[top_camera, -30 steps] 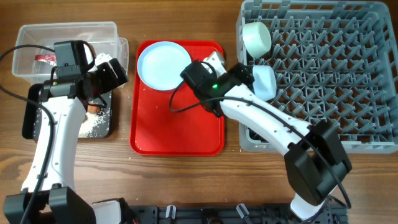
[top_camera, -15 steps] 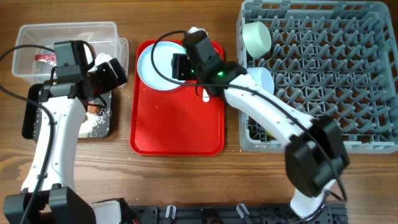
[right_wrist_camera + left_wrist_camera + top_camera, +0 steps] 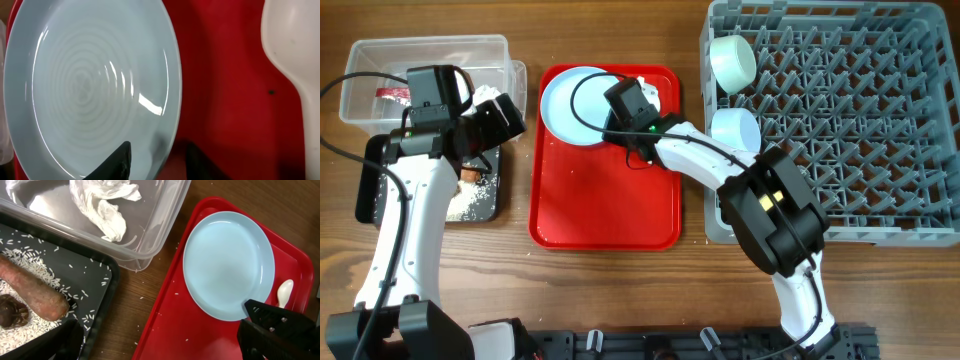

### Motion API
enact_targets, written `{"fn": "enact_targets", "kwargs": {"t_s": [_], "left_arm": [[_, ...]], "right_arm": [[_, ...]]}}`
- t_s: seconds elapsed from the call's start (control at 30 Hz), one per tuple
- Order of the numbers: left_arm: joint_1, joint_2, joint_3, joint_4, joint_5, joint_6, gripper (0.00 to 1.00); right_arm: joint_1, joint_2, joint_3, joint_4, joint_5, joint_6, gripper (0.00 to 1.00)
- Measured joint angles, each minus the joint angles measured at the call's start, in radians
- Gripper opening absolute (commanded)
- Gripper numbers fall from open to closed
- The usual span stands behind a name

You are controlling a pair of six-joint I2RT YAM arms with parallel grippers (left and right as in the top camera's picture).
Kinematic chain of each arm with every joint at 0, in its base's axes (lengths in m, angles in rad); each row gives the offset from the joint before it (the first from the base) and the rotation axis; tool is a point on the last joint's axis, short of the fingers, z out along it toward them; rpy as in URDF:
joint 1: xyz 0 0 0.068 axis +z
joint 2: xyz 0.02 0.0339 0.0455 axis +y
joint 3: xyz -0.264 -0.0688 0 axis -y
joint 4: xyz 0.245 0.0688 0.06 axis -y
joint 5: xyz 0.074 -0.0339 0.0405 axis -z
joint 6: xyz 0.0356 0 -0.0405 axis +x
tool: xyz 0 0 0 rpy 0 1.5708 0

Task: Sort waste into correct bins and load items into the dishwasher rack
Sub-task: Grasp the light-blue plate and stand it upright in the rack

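Operator: Now, where is the pale blue plate (image 3: 90,90)?

Manual: You will find it flat on the red tray (image 3: 220,75), with the white spoon (image 3: 290,60) just beside it. Right claw (image 3: 160,162): closing, astride the plate's rim. Left claw (image 3: 170,340): spread, empty, above the worktop (image 3: 130,310) between the black tray (image 3: 112,275) and the red tray.

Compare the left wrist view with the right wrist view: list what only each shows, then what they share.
Only the left wrist view: the clear tub holding crumpled paper, the black tray with the carrot-like stick, rice grains and a dark lump, plus bare wooden table.

Only the right wrist view: a close view of the right gripper's fingertips, one over the blue plate and one over the red tray, with the rim between them.

Both: the right gripper, the blue plate, the white spoon beside it, and the red tray beneath.
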Motion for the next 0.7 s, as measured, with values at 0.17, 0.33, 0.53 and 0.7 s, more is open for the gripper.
{"fn": "enact_targets", "kwargs": {"t_s": [0.17,0.33,0.53,0.7], "left_arm": [[0.0,0.0,0.0,0.0,0.0,0.0,1.0],[0.0,0.0,0.0,0.0,0.0,0.0,1.0],[0.0,0.0,0.0,0.0,0.0,0.0,1.0],[0.0,0.0,0.0,0.0,0.0,0.0,1.0]], "right_arm": [[-0.006,0.006,0.004,-0.023,-0.048,0.018,0.04],[-0.077,-0.01,0.019,-0.128,-0.119,-0.041,0.04],[-0.171,-0.306,0.018,-0.251,-0.126,-0.4,0.04],[-0.165,-0.641,0.027,-0.32,0.107,-0.532,0.04]]}}
